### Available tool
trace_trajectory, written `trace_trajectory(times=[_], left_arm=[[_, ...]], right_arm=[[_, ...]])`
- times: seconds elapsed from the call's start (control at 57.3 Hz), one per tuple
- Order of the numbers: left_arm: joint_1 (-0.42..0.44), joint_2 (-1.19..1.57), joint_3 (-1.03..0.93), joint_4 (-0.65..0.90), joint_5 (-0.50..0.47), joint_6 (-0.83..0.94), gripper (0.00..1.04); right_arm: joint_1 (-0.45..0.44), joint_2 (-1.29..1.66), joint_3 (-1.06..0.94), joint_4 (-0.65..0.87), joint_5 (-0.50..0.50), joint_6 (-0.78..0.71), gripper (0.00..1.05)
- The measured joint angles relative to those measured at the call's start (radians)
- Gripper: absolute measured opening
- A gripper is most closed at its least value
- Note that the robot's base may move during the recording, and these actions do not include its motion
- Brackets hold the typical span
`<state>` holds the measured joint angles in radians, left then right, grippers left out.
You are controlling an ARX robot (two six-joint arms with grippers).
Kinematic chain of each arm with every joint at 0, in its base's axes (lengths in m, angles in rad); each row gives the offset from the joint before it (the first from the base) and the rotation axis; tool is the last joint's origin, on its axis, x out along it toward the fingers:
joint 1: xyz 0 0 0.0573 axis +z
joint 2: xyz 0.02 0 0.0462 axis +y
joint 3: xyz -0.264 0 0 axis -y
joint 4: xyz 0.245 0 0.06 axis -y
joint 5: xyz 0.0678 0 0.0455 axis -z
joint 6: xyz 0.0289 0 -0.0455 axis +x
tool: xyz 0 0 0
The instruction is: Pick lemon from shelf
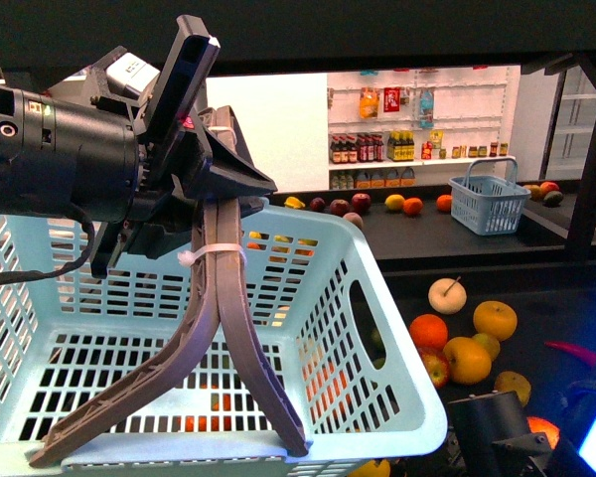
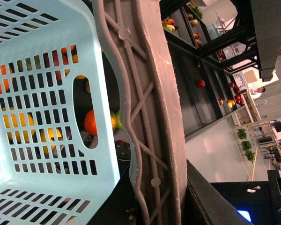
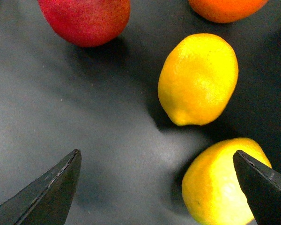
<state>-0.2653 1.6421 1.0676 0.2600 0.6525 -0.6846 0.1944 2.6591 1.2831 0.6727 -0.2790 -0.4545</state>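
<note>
In the right wrist view the lemon (image 3: pixel 198 79), bright yellow and oval with a small tapered tip, lies on the dark shelf tray (image 3: pixel 61 103). My right gripper (image 3: pixel 155 157) is open above the tray, short of the lemon. A second yellow fruit (image 3: pixel 215 183) lies just inside one fingertip (image 3: pixel 257 183). My left gripper (image 1: pixel 204 169) is shut on the grey basket handle (image 1: pixel 219 328) and holds up the light blue basket (image 1: pixel 377 298). The same handle (image 2: pixel 150 117) runs between the jaws in the left wrist view.
A red apple (image 3: pixel 86 18) and an orange (image 3: pixel 225 9) lie beyond the lemon. The front view shows orange-yellow fruits (image 1: pixel 467 360), a cream round fruit with a stem (image 1: pixel 447 295), a small blue basket (image 1: pixel 489 204) on the upper tray and a black shelf post (image 1: pixel 591 169).
</note>
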Motion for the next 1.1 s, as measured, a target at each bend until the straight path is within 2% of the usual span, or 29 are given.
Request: trace_trajectory(times=[0.297, 0.594, 0.96, 0.995, 1.1], left_arm=[[0.000, 0.000, 0.000, 0.000, 0.001, 0.000, 0.16], [0.000, 0.000, 0.000, 0.000, 0.000, 0.000, 0.16], [0.000, 0.000, 0.000, 0.000, 0.000, 0.000, 0.16], [0.000, 0.000, 0.000, 0.000, 0.000, 0.000, 0.16], [0.000, 0.000, 0.000, 0.000, 0.000, 0.000, 0.16]], right_arm=[[0.021, 0.109, 0.233, -0.105, 0.100, 0.048, 0.97], [0.026, 0.204, 0.420, -0.215, 0.116, 0.075, 0.97], [0.039, 0.289, 0.562, -0.278, 0.149, 0.101, 0.97], [0.040, 0.293, 0.566, -0.282, 0.149, 0.101, 0.96], [0.041, 0.301, 0.569, -0.282, 0.149, 0.101, 0.81]])
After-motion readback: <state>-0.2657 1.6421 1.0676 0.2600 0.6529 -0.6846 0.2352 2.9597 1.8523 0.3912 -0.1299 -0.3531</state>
